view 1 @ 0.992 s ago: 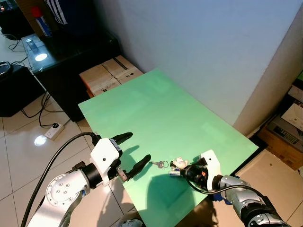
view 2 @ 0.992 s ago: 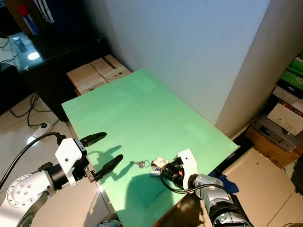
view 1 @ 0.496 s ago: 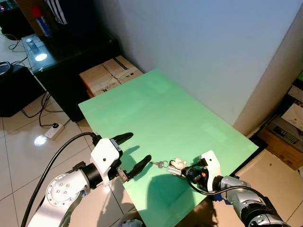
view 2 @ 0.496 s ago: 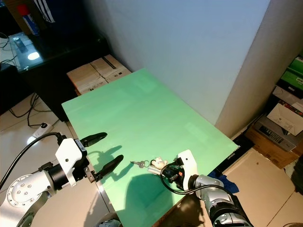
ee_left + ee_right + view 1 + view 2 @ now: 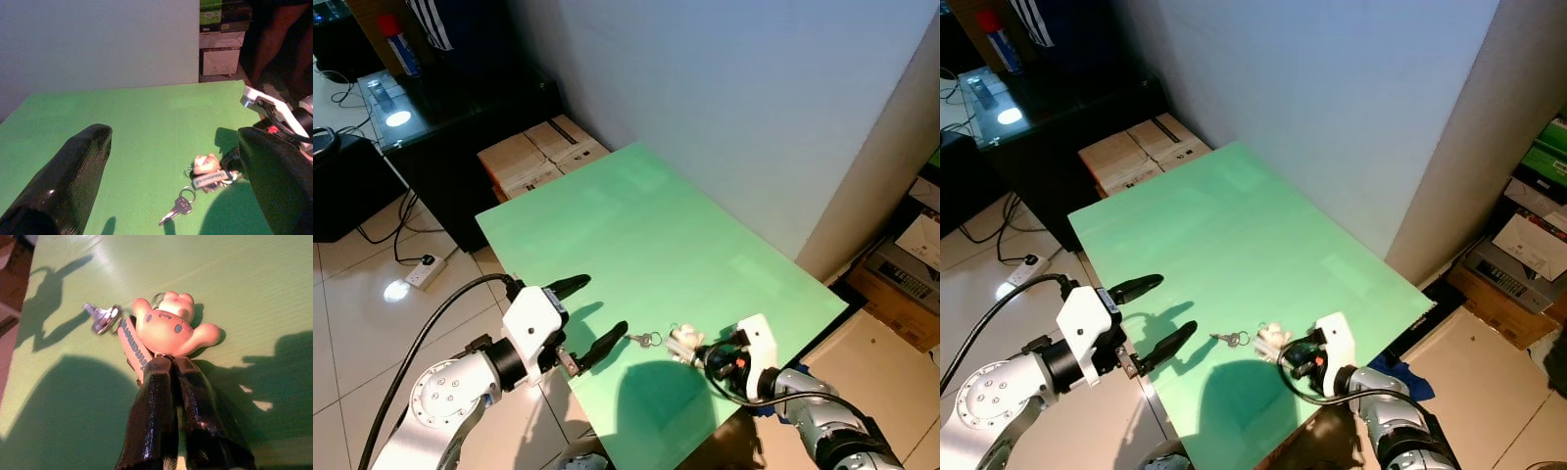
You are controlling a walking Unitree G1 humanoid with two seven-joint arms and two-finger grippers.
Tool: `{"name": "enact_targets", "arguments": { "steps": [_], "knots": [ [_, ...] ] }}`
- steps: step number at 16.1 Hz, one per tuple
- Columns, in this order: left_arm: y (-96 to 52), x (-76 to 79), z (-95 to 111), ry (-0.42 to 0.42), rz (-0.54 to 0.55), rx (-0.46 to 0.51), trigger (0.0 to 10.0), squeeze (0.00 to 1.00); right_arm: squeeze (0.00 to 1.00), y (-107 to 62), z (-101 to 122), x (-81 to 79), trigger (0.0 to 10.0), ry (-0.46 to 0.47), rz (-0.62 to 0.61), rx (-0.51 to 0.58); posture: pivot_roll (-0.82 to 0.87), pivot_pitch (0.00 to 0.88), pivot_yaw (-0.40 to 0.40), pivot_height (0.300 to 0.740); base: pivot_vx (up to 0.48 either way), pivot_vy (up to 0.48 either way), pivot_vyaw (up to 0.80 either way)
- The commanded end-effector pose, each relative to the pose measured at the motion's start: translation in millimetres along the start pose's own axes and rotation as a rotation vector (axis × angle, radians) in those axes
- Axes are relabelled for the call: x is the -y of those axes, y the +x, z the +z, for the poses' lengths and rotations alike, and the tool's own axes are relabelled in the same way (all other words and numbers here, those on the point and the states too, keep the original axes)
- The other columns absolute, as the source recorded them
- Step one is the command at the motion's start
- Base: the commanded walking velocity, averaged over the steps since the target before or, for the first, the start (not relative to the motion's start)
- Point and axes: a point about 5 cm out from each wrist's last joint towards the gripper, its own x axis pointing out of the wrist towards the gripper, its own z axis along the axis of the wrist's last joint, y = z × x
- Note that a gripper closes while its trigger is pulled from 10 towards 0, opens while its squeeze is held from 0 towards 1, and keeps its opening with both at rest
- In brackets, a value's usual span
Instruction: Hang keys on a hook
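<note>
The keys [image 5: 146, 335] are lying on the green worktop [image 5: 646, 235], near its front edge, with a pale cartoon charm [image 5: 173, 328], a lettered tag [image 5: 132, 345] and a silver key [image 5: 100, 318] spread beside one another. The right pincer [image 5: 168, 367] is resting at the charm's lower end, its two black fingers pressed together and pinching the bunch there. The left pincer [image 5: 582, 313] is hovering well above the worktop's front corner, near the silver key, its fingers standing wide apart and gripping nothing. Cardboard boxes [image 5: 538, 152] are sitting on the floor beyond the worktop's far corner.
</note>
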Motion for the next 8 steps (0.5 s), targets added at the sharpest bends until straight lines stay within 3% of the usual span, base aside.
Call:
{"name": "enact_targets", "arguments": {
  "steps": [1,4,8],
  "knots": [
    [0.0,0.8,-1.6,0.002,-0.004,-0.01,10.0,0.0,0.0,-4.7,7.3,5.8,0.0,-0.01,-0.065,0.075,0.08,0.09,0.11,0.74,0.0,0.0,0.0],
    [2.5,2.9,-3.1,-0.005,0.001,-0.003,10.0,0.0,0.0,-20.9,29.4,17.6,0.0,-0.09,-0.257,0.254,0.06,0.082,0.098,0.74,0.0,0.0,0.0],
    [7.4,3.4,-3.3,-0.009,-0.008,0.008,10.0,0.0,0.0,-33.1,50.4,17.0,0.0,-0.227,-0.377,0.379,0.04,0.075,0.112,0.74,0.0,0.0,0.0]
  ]
}}
